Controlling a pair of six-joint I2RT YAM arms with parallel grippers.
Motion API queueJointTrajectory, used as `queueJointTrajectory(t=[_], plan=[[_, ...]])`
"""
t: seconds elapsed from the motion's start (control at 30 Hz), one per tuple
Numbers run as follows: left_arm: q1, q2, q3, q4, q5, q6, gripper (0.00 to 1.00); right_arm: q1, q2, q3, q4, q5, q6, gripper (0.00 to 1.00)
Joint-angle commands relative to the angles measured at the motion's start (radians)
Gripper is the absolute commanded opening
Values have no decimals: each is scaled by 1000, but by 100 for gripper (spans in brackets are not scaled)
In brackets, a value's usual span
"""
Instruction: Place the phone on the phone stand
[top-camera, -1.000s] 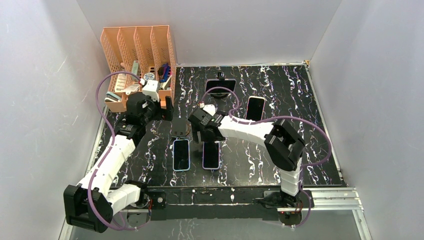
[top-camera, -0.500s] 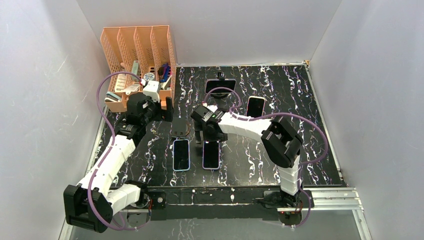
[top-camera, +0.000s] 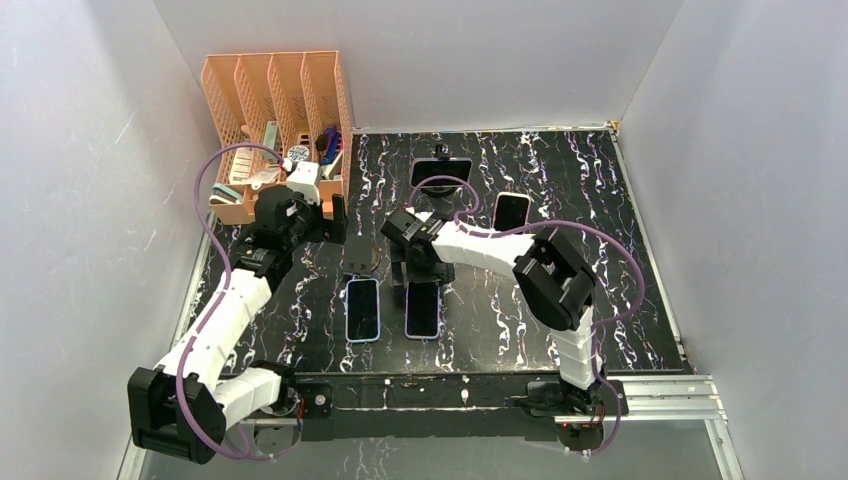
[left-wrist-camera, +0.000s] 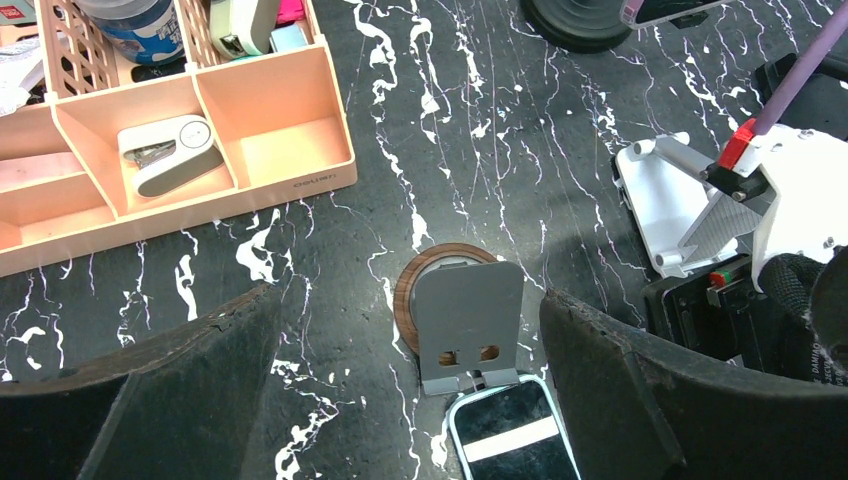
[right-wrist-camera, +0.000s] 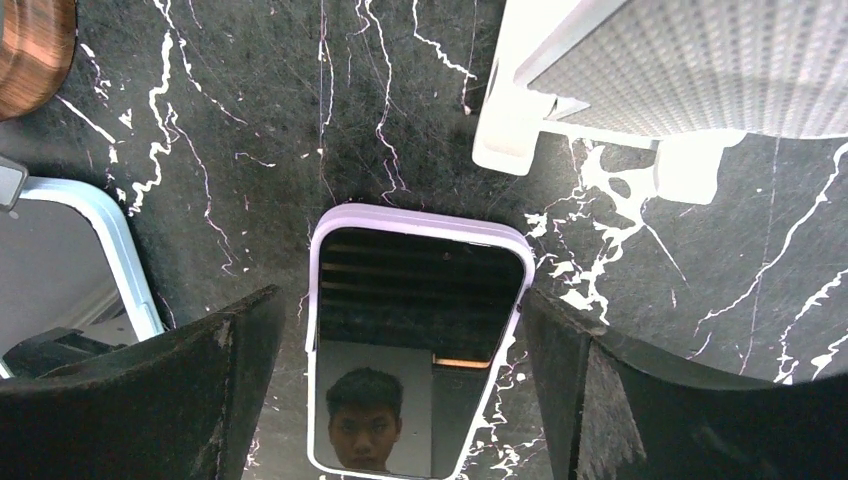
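While the right gripper (right-wrist-camera: 402, 297) hovers with fingers (right-wrist-camera: 200, 400) spread wide, the lilac-cased phone (right-wrist-camera: 415, 340) lies flat, screen up, directly between them.

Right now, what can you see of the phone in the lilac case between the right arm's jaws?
The lilac-cased phone is a rounded rectangle with a pale lilac, plastic-looking rim around a dark glossy screen that mirrors a face. It lies flat, screen up, on the black marbled table, apart from the blue-cased phone beside it. The right arm's jaws stand open along its long edges, very close; whether they touch it is unclear. Nothing rests on it.
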Motion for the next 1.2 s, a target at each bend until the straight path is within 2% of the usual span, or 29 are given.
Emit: queueJointTrajectory(t=[0.0,0.13,0.77,0.83,0.93,1.03,1.1,1.17], plan=[[-8,-5,20,-19,-18,13,98,-8,38,44,-61,-3,9,95],[-9,-7,20,-19,-20,15,98,-8,43,58,-93,22,20,99],[-24,-34,17,-34,-37,24,98,-8,110,108,-154,24,44,98],[-26,-39,16,-37,-36,18,98,-8,110,104,-156,20,45,92],[-27,-56,6,-44,-15,0,98,-8,93,81,-140,10,46,75],[-27,-79,-21,-43,39,-31,98,-8,62,54,-120,14,50,62],[-27,-108,-53,-29,93,-45,98,-9,33,24,-100,19,56,58],[-34,-142,-90,-2,228,-29,98,-8,-6,-9,-71,32,65,56]])
